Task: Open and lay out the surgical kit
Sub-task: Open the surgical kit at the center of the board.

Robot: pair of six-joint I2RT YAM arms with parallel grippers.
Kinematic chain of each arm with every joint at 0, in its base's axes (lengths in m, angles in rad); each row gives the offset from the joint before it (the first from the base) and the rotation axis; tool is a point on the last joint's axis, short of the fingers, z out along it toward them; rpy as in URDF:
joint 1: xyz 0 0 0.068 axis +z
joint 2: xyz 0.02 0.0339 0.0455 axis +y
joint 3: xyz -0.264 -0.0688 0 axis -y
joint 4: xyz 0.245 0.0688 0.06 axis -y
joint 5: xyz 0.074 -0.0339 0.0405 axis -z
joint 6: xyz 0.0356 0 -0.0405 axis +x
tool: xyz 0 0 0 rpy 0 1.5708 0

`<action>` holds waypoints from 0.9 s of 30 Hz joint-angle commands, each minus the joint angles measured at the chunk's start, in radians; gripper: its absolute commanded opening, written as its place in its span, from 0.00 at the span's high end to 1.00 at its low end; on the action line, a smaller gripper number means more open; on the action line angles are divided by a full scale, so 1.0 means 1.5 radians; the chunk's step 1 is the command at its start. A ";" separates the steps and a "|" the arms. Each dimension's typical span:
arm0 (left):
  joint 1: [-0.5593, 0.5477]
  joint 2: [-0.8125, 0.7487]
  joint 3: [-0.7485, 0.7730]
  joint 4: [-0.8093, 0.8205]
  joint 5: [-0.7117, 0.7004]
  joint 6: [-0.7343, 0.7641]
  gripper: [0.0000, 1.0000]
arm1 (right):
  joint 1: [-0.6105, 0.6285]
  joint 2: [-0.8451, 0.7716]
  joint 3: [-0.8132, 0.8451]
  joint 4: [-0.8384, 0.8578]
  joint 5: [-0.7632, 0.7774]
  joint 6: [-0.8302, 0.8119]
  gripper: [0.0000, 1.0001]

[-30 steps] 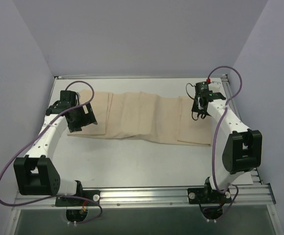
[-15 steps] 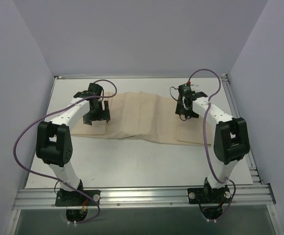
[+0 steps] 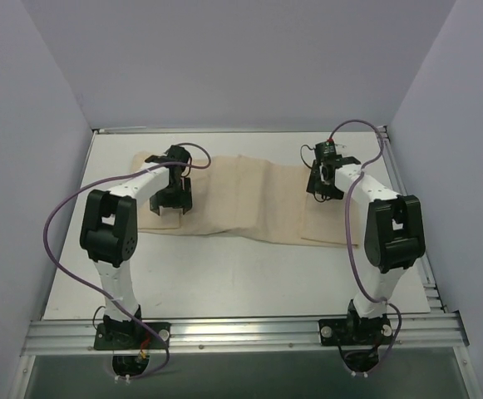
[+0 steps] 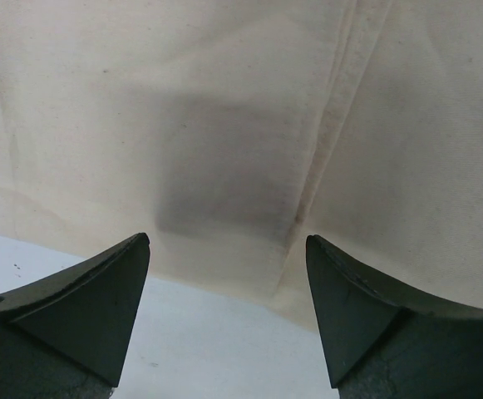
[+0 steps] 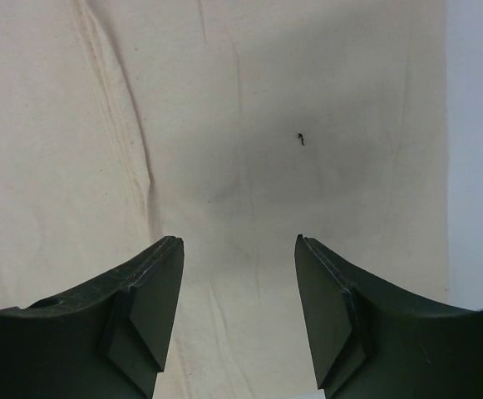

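Note:
The surgical kit shows only as its beige cloth wrap (image 3: 241, 195), spread in a long creased strip across the far half of the white table (image 3: 224, 274). My left gripper (image 3: 172, 199) hovers over the cloth's left part, near its front edge. In the left wrist view that gripper (image 4: 227, 249) is open, with the cloth (image 4: 224, 125) and a stitched seam (image 4: 332, 125) below it. My right gripper (image 3: 322, 183) hangs over the cloth's right part. In the right wrist view it (image 5: 239, 241) is open, nothing between the fingers, over creased cloth (image 5: 266, 100).
Bare table (image 4: 183, 332) lies just in front of the cloth's edge under the left gripper. A strip of table (image 5: 478, 125) shows past the cloth's right edge. A small dark speck (image 5: 301, 139) sits on the cloth. Pale walls close in the table on three sides.
The left gripper has swung right, inward over the cloth, its arm folding up. The right gripper shifted left, then back a little, and its jaws have narrowed.

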 commanded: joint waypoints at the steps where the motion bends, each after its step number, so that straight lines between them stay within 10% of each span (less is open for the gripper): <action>1: -0.024 -0.010 0.024 0.001 -0.016 -0.023 0.15 | -0.008 0.037 -0.010 0.010 -0.016 -0.016 0.44; 17: -0.029 0.078 0.069 -0.026 -0.076 -0.033 0.27 | -0.026 0.053 -0.033 0.033 -0.045 -0.024 0.44; 24: -0.005 0.048 0.071 -0.028 -0.082 -0.017 0.55 | -0.030 0.075 -0.027 0.033 -0.056 -0.034 0.44; 27: 0.032 0.012 0.088 -0.048 -0.077 0.002 0.82 | -0.030 0.088 -0.015 0.029 -0.063 -0.035 0.45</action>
